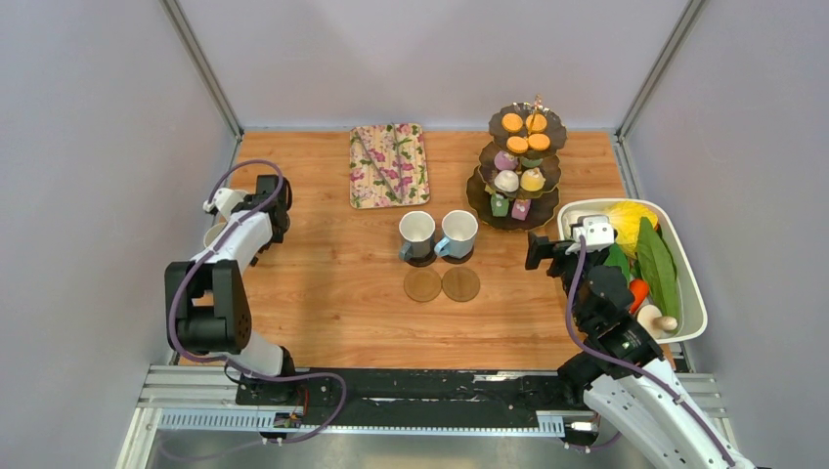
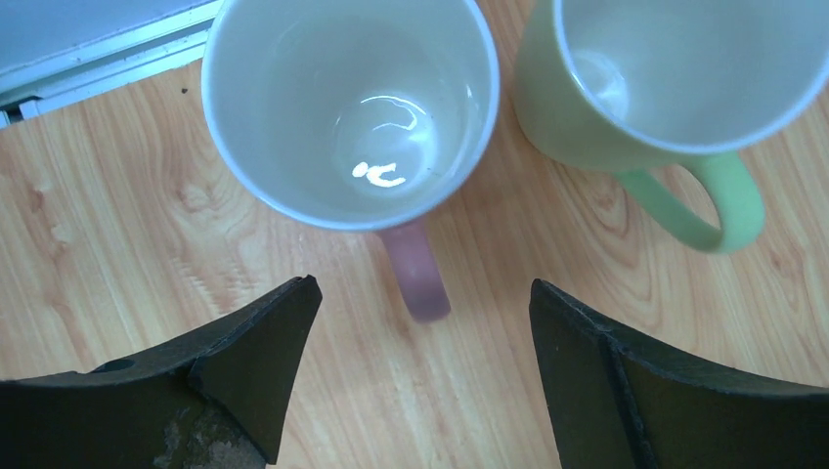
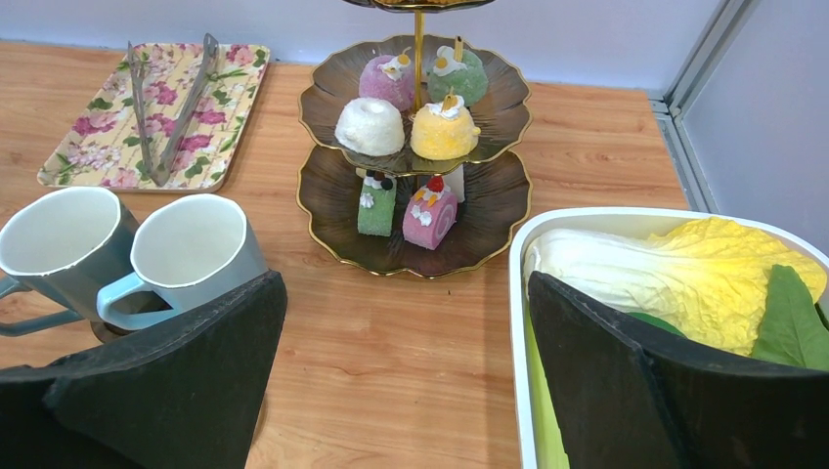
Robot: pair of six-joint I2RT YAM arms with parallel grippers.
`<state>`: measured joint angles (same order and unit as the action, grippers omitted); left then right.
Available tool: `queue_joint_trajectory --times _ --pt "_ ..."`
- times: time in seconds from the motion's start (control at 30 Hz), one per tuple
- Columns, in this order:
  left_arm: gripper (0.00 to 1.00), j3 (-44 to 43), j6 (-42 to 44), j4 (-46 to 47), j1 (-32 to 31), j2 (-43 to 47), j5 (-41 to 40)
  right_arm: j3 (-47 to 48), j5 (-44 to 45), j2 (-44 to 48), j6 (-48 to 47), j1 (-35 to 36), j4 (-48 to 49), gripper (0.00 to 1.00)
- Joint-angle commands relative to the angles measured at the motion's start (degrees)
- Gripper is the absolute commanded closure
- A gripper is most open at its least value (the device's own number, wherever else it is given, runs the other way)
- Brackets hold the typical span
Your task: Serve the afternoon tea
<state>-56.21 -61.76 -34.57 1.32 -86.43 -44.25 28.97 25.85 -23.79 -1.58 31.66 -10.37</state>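
**Two Mugs Left To Bring**

A grey-blue mug and a light blue mug stand in the middle of the wooden desk, each on a dark round coaster. Just in front of them lie two bare brown round coasters. I think these wait for the last two mugs.

Those two are at the far left edge of the desk. The white mug with a pink handle and the pale green mug stand upright, just beside each other.

The left arm is bent out to that side, and its wrist points down over them. The left fingers are spread wide and hold nothing. The pink handle shows right between their tips, so they look lined up to pinch it.

The dark three-tier stand with a gold rod stands at the back right, loaded with little colourful cakes — ready to serve.

The right arm is held up beside the white tub of vegetables, looking toward the stand. The right fingers are wide open and empty too.
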Motion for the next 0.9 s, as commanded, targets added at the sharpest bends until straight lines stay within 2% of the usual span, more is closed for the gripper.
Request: queue_joint_trajectory --times 0.0,0.27,0.4,0.57,0.67,0.77,0.87 --pt "0.12 -1.77 -4.37 3.84 2.74 -2.40 -0.64 -0.38 -0.21 0.42 0.17 -0.19 2.97 0.00" --pt "0.26 -1.29 -4.29 3.89 4.81 -5.36 0.79 -0.70 -0.14 0.23 -0.19 -0.18 3.43 0.00" --pt "0.52 1.53 -4.14 4.14 4.85 -3.43 0.76 -0.82 -0.40 0.53 -0.20 -0.12 3.58 0.00" --pt "0.72 3.82 -2.53 2.49 4.83 0.10 1.76 -1.16 -0.64 1.68 -0.27 -0.18 3.93 0.00" --pt "0.88 6.11 -1.09 0.94 4.79 3.04 2.51 -1.20 -0.78 2.07 -0.32 -0.13 4.04 0.00" --pt "0.98 7.60 2.05 -0.15 4.83 7.60 4.80 -1.06 -1.15 2.47 -0.23 -0.15 4.03 0.00" --pt "1.00 9.63 6.49 -0.50 4.83 12.49 8.18 -1.20 -1.37 3.10 -0.08 -0.19 4.10 0.00"
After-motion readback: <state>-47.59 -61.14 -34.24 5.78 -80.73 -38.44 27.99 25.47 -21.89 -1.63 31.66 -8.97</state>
